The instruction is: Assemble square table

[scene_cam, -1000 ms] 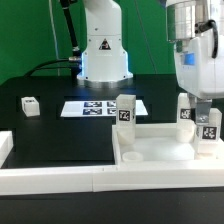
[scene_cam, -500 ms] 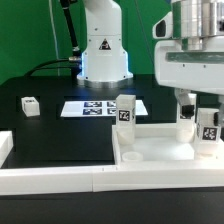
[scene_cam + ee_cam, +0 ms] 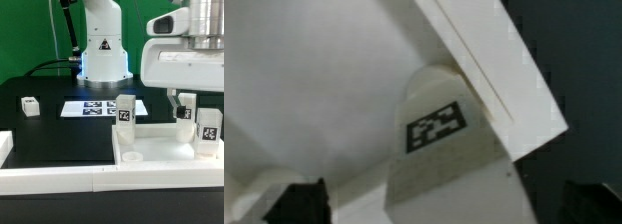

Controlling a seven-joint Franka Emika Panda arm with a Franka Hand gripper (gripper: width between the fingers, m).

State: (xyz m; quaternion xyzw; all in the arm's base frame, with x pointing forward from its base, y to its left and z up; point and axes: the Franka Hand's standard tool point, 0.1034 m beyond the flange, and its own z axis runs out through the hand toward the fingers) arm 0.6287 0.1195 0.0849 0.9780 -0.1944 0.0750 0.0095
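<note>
The square table's white panel [image 3: 150,158] lies at the exterior view's lower right, rim up. Three white tagged legs stand on it: one at its left side [image 3: 125,111], one behind [image 3: 185,111] and one at the right [image 3: 208,133]. A fourth small tagged leg [image 3: 29,105] lies on the black table at the left. My gripper [image 3: 195,98] hangs above the right leg, open and holding nothing. In the wrist view the gripper [image 3: 441,205] shows dark fingertips [image 3: 295,205] wide apart, with the tagged leg [image 3: 446,150] between them and a gap on each side.
The marker board [image 3: 100,107] lies flat in front of the robot base [image 3: 103,50]. Long white border bars run along the front [image 3: 60,180] and the left edge [image 3: 5,148] of the black table.
The gripper has opened wider by the right leg, its big white hand now filling the upper right. The leg stays standing on the panel.
</note>
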